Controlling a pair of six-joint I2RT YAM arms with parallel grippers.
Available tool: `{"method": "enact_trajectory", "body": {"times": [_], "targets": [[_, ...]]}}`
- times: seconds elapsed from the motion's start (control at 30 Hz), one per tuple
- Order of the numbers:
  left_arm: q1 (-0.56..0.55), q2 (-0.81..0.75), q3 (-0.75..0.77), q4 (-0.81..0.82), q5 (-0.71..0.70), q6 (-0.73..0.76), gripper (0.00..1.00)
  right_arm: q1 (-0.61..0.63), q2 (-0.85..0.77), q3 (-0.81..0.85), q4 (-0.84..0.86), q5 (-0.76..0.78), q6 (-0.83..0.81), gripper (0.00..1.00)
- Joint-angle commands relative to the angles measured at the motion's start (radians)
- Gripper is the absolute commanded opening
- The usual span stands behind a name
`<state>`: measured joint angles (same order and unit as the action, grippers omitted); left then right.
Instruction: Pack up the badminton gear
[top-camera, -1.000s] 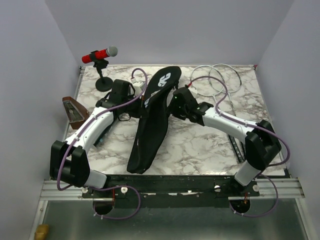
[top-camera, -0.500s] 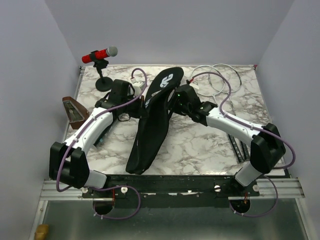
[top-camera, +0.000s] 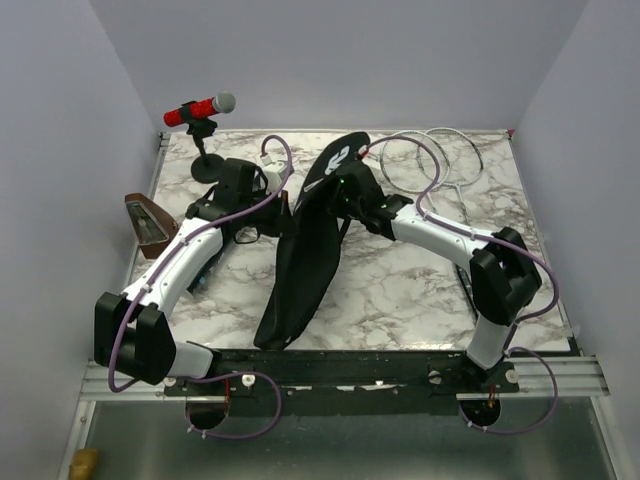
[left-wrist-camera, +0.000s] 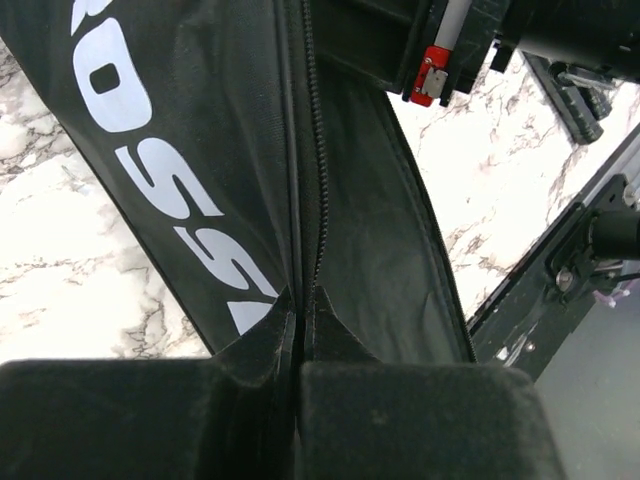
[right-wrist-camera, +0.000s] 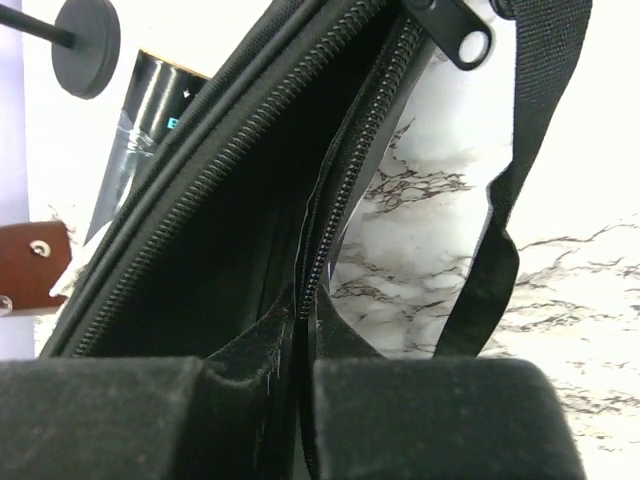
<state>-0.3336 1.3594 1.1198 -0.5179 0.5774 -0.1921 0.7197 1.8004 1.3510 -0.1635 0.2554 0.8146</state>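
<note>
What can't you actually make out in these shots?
- Racket bag interior: right wrist view, only darkness past the zipper.
- Rackets: top view, handles largely behind the right arm.
- Black tube: right wrist view, mostly covered by the bag.
- Shuttlecocks: in no view.

The left claw (left-wrist-camera: 300, 400) is pinched tight on the black bag (left-wrist-camera: 190, 150) along its zipper (left-wrist-camera: 313, 180). White lettering runs beside the zipper, and marble counter (left-wrist-camera: 60, 290) shows on both sides.

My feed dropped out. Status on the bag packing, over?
Left gripper shut on bag's zipper edge. Right gripper shut on it too. Bag unzipped, rackets outside on table. Nothing seen blocking the opening.
</note>
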Motion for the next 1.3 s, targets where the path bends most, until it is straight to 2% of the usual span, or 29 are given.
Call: {"method": "enact_trajectory", "body": {"times": [0.0,0.03,0.1,0.2,0.37,0.5,0.83,0.97,1.1,1.27], "targets": [[0.005,-0.022,0.006,-0.007,-0.049,0.003,0.34,0.004,-0.002,0.03,0.012,-0.021,-0.057,0.05],[0.005,-0.011,0.024,-0.025,-0.072,0.016,0.5,0.01,-0.006,0.036,-0.005,-0.013,-0.075,0.01],[0.005,0.01,0.058,-0.044,-0.105,0.031,0.58,0.029,-0.009,0.057,-0.057,0.004,-0.115,0.0],[0.002,0.038,0.095,-0.039,-0.09,0.04,0.64,0.072,-0.013,0.069,-0.113,0.042,-0.144,0.0],[-0.015,0.069,0.138,-0.008,-0.05,0.045,0.66,0.121,-0.044,0.046,-0.131,0.061,-0.138,0.0],[-0.041,0.093,0.175,-0.025,0.027,0.042,0.66,0.153,-0.029,0.103,-0.195,0.113,-0.149,0.0],[-0.059,-0.074,-0.123,0.237,0.173,0.025,0.7,0.162,-0.038,0.206,-0.31,0.169,-0.135,0.0],[-0.061,-0.103,-0.138,0.251,0.208,0.033,0.7,0.167,-0.018,0.273,-0.375,0.199,-0.14,0.0],[-0.062,-0.124,-0.144,0.248,0.257,0.026,0.7,0.196,0.02,0.364,-0.464,0.292,-0.158,0.0],[-0.058,-0.125,-0.129,0.255,0.268,-0.016,0.7,0.216,0.04,0.401,-0.485,0.317,-0.163,0.0]]}}
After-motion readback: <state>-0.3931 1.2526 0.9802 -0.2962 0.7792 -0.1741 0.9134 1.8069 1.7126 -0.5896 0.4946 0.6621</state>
